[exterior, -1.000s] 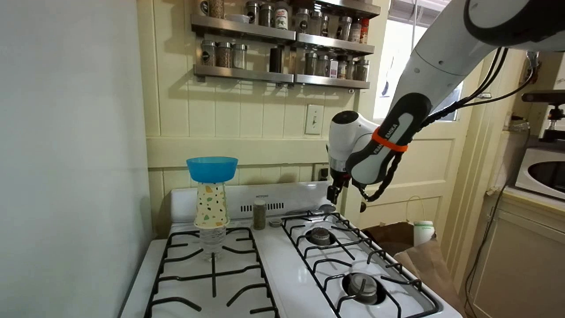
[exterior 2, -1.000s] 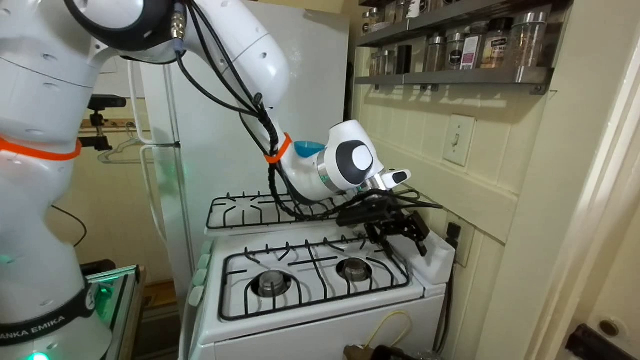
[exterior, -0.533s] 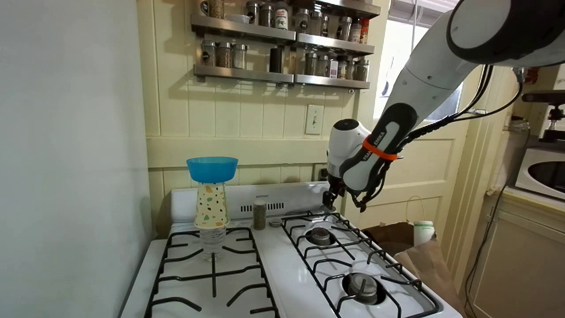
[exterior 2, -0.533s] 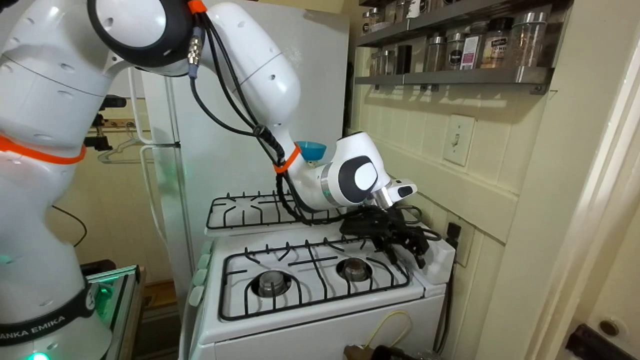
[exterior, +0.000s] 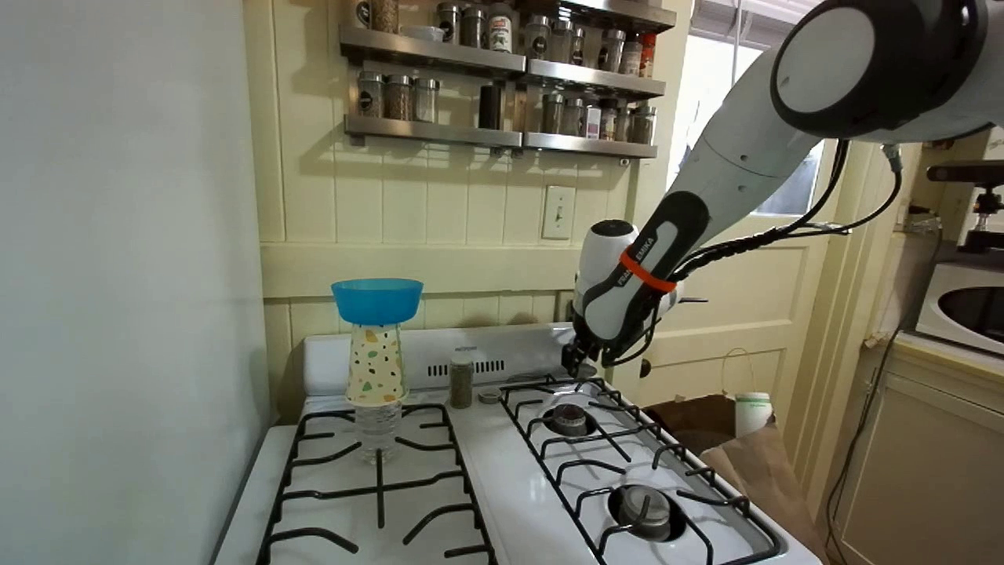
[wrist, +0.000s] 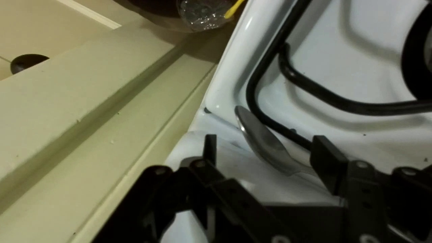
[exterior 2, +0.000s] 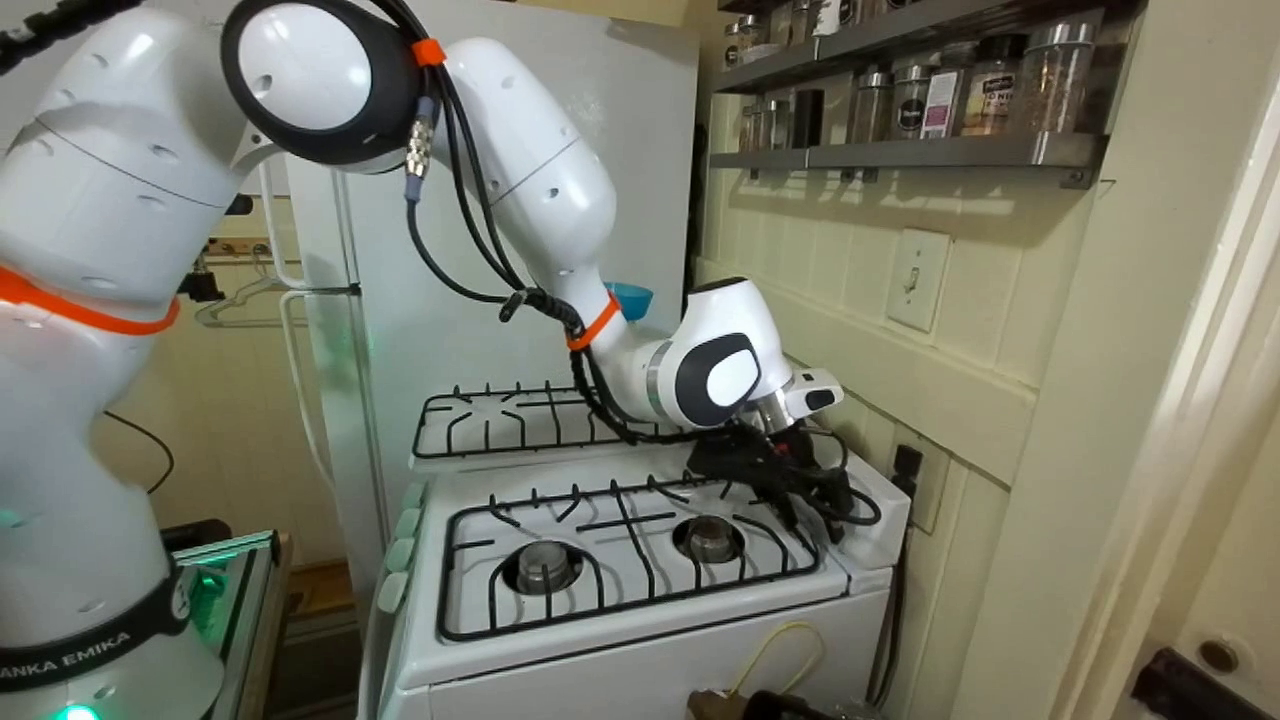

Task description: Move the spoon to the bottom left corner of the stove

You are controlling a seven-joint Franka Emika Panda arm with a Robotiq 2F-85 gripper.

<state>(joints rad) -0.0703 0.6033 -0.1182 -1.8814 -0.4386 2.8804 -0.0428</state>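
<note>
Beside the tall white fridge stands the stove, which I see in both exterior views. My arm bends across it and reaches down toward the back panel. Of the black grates on top, my wrist view shows me one corner. Near that corner I have the gripper, its fingers spread well apart. The spoon lies at the back of the stove, between that grate's corner and the back panel. In the wrist view its scoop shows in the gap between the fingertips, closer to the finger at the right of that view, and the handle runs behind that finger, out of my sight. Whether finger and handle touch, I can't tell.
</note>
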